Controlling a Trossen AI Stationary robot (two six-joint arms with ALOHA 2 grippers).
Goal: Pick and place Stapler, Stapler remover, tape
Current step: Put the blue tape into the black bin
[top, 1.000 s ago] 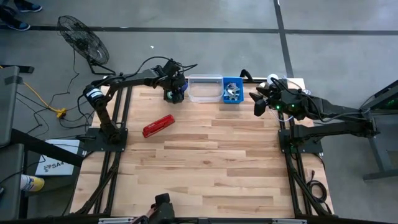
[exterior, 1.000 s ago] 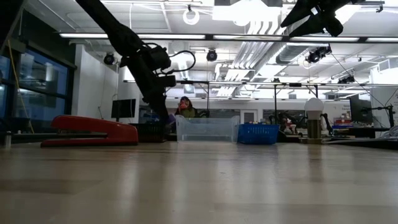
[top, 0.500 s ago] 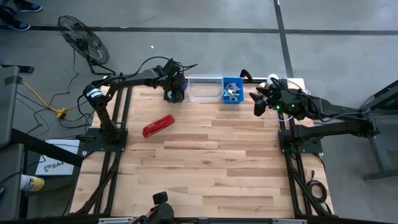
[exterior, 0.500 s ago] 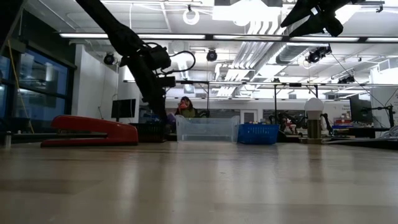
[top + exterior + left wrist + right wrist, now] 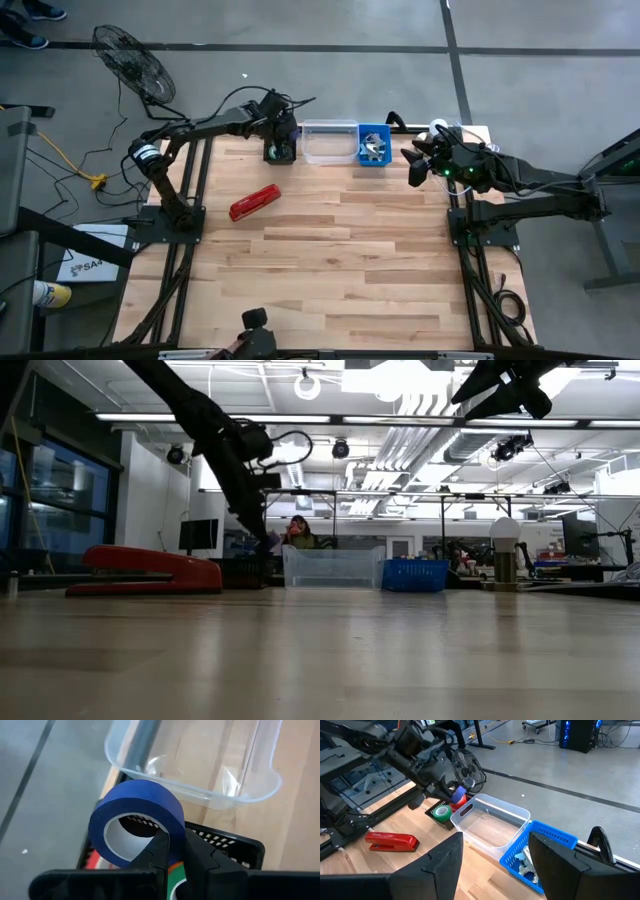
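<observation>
Two arms work my tabletop (image 5: pixel 330 250), the stapler (image 5: pixel 254 202) lying untouched near its left side. I have the left tool (image 5: pixel 172 851) clamped on the wall of a blue tape roll (image 5: pixel 137 827), raised just above the black basket (image 5: pixel 235 845) beside the clear bin (image 5: pixel 329 143). I judge the tape step is in hand; next I must carry the roll over that bin. The right tool (image 5: pixel 492 865) waits, fingers apart. No writing is readable on the tabletop.
</observation>
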